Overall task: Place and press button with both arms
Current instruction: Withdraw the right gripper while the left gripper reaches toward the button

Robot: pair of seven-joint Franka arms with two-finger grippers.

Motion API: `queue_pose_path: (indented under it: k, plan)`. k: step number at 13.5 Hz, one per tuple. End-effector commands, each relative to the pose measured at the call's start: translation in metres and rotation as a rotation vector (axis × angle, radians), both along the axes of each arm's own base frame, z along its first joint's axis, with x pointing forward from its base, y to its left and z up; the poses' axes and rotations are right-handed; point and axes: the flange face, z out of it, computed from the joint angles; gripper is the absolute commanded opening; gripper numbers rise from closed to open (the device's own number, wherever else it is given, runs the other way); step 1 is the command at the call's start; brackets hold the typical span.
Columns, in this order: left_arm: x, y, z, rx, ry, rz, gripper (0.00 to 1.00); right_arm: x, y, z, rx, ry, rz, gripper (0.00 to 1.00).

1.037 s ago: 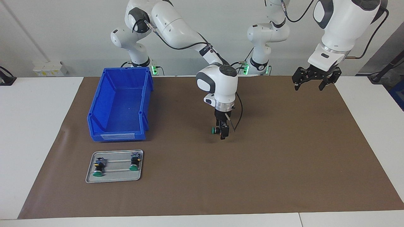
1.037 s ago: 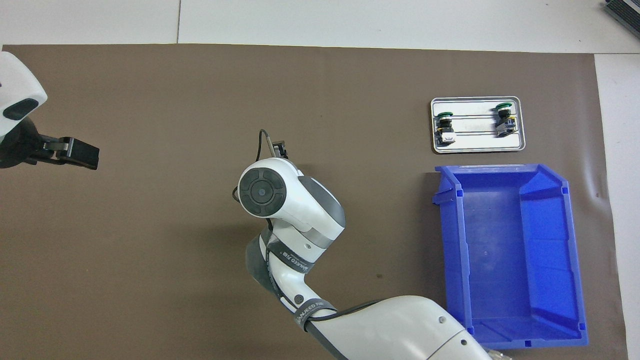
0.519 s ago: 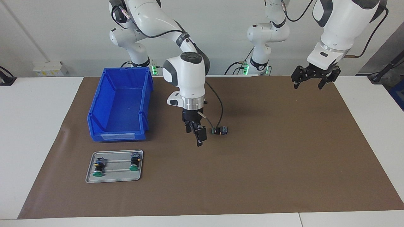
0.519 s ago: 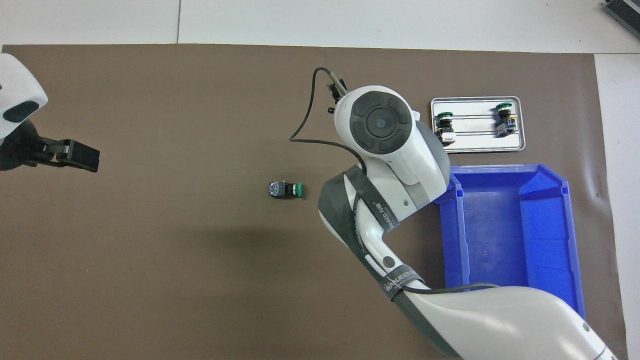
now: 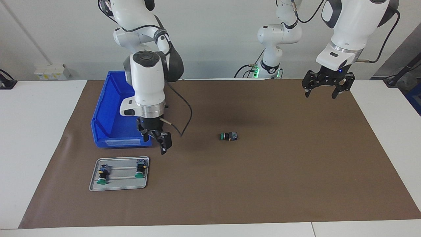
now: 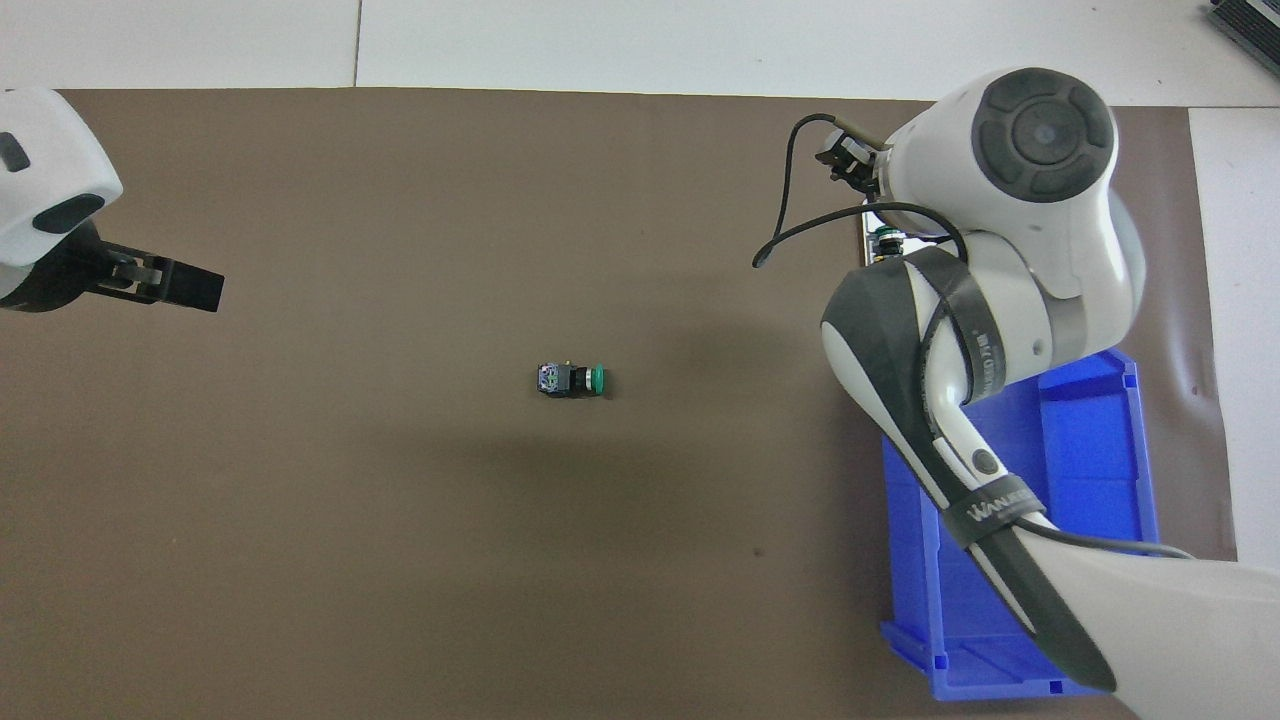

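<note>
The button lies on its side in the middle of the brown mat, green cap toward the right arm's end; it shows too in the overhead view. Nothing touches it. My right gripper hangs open and empty above the mat, beside the blue bin's front corner and over the edge of the metal tray. From overhead its own wrist partly hides it. My left gripper waits open and empty above the mat at the left arm's end, seen from overhead too.
A blue bin stands at the right arm's end of the mat. Farther from the robots lies a metal tray holding two more green-capped switches. The right arm covers most of the tray and part of the bin from overhead.
The right gripper has risen away from the button, left it on the mat, and swung toward the bin and tray. The left gripper has barely shifted.
</note>
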Motion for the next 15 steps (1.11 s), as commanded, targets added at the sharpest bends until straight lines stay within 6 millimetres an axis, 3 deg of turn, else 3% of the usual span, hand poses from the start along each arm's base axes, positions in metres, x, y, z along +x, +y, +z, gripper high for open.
queue_pose_path:
  k: [1,4,7,8,12,14,15]
  plan:
    - [-0.005,-0.027,-0.007,-0.032,-0.011,-0.149,1.00,-0.017,-0.053,0.033,0.010,0.057,0.115,1.00]
    - [-0.004,-0.063,-0.026,-0.076,-0.065,-0.286,1.00,-0.042,-0.120,0.074,-0.029,0.144,0.277,1.00]
    - [-0.004,-0.106,-0.047,-0.121,-0.107,-0.446,1.00,-0.070,-0.152,0.112,-0.005,0.166,0.335,1.00]
    - [-0.005,-0.123,-0.062,-0.118,-0.104,-0.525,1.00,-0.080,-0.156,0.119,-0.003,0.193,0.347,1.00]
    - [-0.007,-0.165,-0.120,-0.116,-0.112,-0.757,0.99,-0.117,-0.177,0.115,0.012,0.249,0.363,1.00]
    - [-0.012,-0.193,-0.149,-0.106,-0.120,-0.879,0.94,-0.114,-0.182,0.118,0.008,0.233,0.359,1.00]
    - [-0.013,-0.194,-0.157,-0.104,-0.142,-0.881,0.94,-0.113,-0.196,0.121,0.007,0.227,0.343,1.00]
